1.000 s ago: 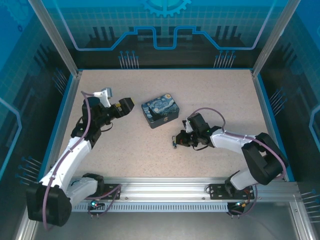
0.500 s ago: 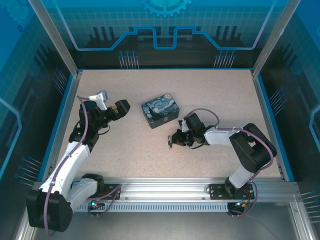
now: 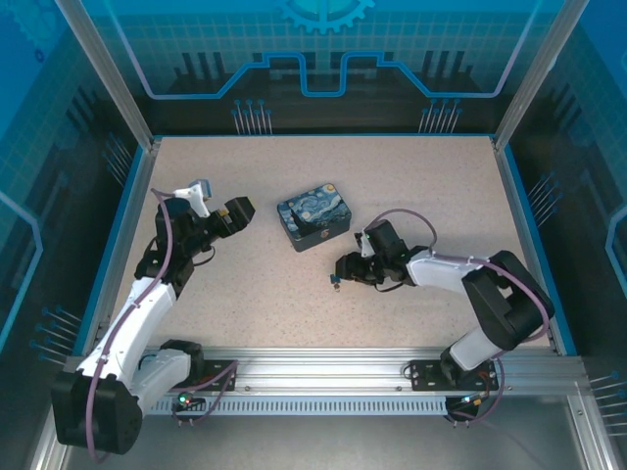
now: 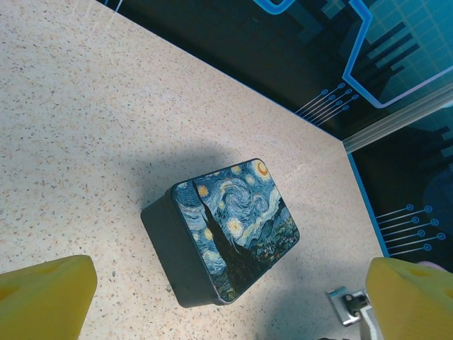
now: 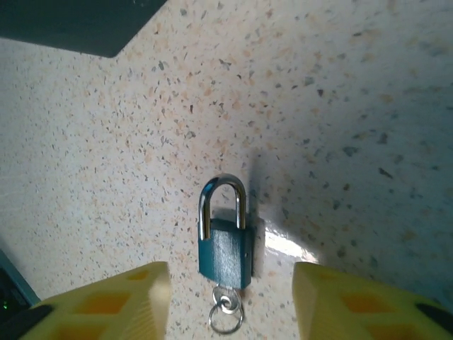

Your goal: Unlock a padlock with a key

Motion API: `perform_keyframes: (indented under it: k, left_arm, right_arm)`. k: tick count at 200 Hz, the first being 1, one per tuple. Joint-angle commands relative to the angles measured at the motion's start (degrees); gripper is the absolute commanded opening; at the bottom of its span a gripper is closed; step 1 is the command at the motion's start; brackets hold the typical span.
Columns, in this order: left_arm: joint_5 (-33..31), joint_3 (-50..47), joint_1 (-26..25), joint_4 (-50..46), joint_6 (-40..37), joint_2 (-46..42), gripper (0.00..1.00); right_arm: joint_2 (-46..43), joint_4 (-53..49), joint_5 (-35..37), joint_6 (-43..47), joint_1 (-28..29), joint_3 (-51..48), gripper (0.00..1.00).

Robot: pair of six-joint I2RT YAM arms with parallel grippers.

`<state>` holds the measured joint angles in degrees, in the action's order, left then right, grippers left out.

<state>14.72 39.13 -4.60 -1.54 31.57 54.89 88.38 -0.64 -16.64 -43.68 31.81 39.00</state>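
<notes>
The padlock (image 5: 225, 251) lies flat near the counter's middle, towards the near edge. Its long axis runs in line with the right hand (image 5: 228, 273), whose fingers stand apart on either side, touching nothing. The shackle points away from the wrist and the key (image 5: 225, 299) sits in the keyhole. Letting go seems the step in hand: the right fingers are opening around the lock. Farther off, the painted tin (image 4: 233, 227); the left hand (image 3: 240, 209) gapes empty.

Bright light leaves soft shadow and glare beside the padlock (image 5: 225, 252).
</notes>
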Motion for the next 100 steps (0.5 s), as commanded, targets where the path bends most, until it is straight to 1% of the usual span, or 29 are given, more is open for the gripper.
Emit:
perform_keyframes:
  k: [1, 37, 61, 79, 93, 100]
  left_arm:
    - [-1.07, 0.84, 0.72, -1.58, -0.18, -1.08, 0.99]
    - [-2.82, 1.78, 0.95, -3.68, -1.97, -1.86, 0.99]
    - [-4.54, 1.93, 1.09, -4.09, -2.83, -3.09, 0.99]
    - [-7.13, 1.65, 1.19, -4.27, -3.30, -4.19, 0.99]
    - [-9.38, 1.64, 1.28, -5.11, -3.95, -5.23, 0.99]
    - [-10.54, 1.73, 1.42, -5.99, -4.64, -5.93, 0.99]
  right_arm:
    - [-4.09, -7.39, 2.52, 3.95, -1.11, 1.63, 0.57]
    - [-8.81, -16.56, 5.69, 8.82, -2.12, 4.87, 0.71]
    - [-12.45, -23.67, 11.26, 12.17, -2.33, 7.59, 0.80]
    - [-15.66, -26.49, 14.88, 14.06, -2.88, 8.86, 0.90]
    - [-18.23, -28.16, 18.14, 15.40, -3.48, 9.40, 1.00]
    - [-19.36, -28.88, 20.00, 16.04, -4.02, 9.66, 1.00]
